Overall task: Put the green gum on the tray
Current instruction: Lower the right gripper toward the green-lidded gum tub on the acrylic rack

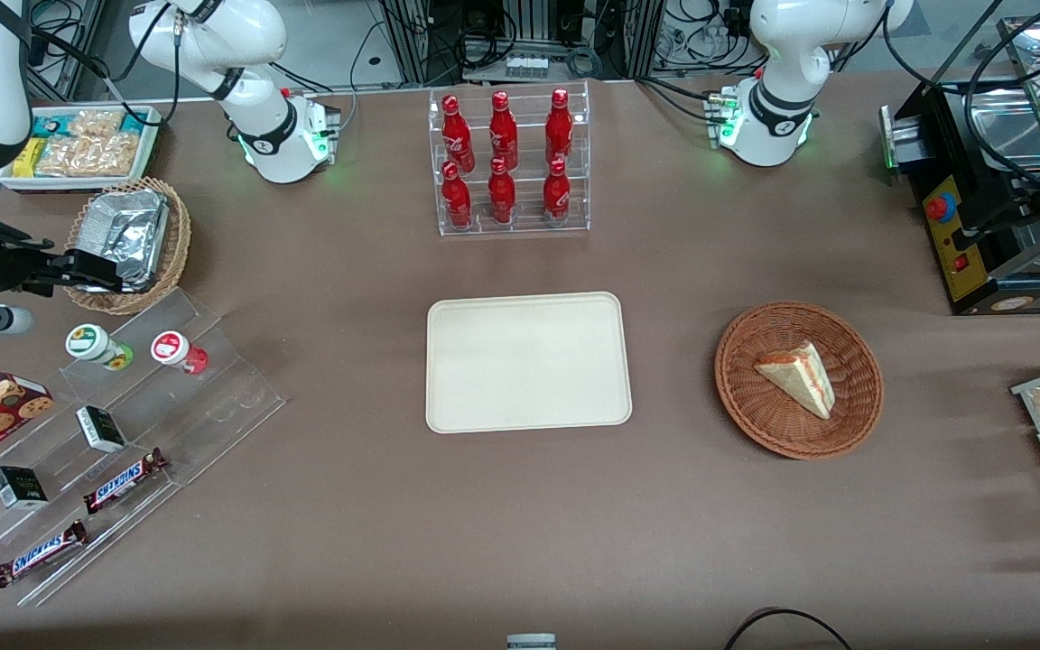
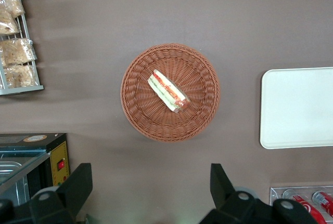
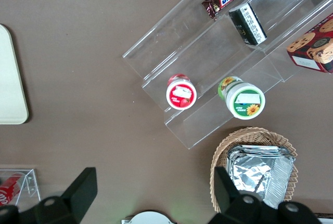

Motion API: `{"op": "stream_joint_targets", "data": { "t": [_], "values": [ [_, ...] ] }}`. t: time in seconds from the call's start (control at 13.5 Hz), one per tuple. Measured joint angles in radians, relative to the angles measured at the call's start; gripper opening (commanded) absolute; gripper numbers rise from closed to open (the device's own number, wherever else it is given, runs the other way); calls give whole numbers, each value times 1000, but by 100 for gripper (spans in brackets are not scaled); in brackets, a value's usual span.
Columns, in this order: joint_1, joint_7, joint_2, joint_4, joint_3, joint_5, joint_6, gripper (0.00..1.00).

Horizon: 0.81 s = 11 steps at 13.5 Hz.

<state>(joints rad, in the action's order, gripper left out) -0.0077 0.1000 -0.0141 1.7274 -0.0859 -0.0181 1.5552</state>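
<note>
The gripper point(image 1: 91, 271), fingers spread and empty, hovers over a foil-filled wicker basket point(image 1: 172, 257). Green gum point(image 1: 97, 347) stands upright on a clear stepped rack point(image 1: 213, 397), at nine o'clock from the tray point(image 1: 527, 362).

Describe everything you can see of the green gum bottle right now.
The green gum is a small cylindrical bottle with a green body and a white round cap bearing a green mark with a yellow flower. It stands on a step of the clear plastic display stand, beside the red gum, toward the working arm's end of the table, well away from the tray. The gripper hovers open above the foil-filled basket, farther from the camera, not touching the bottle.
</note>
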Motion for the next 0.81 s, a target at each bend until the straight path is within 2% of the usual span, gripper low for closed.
{"op": "stream_joint_targets", "data": {
  "t": [0.37,0.81],
  "values": [
    [0,12,2,-4,0,0,-18,100],
    [-27,214,18,50,-18,-14,50,100]
  ]
}}
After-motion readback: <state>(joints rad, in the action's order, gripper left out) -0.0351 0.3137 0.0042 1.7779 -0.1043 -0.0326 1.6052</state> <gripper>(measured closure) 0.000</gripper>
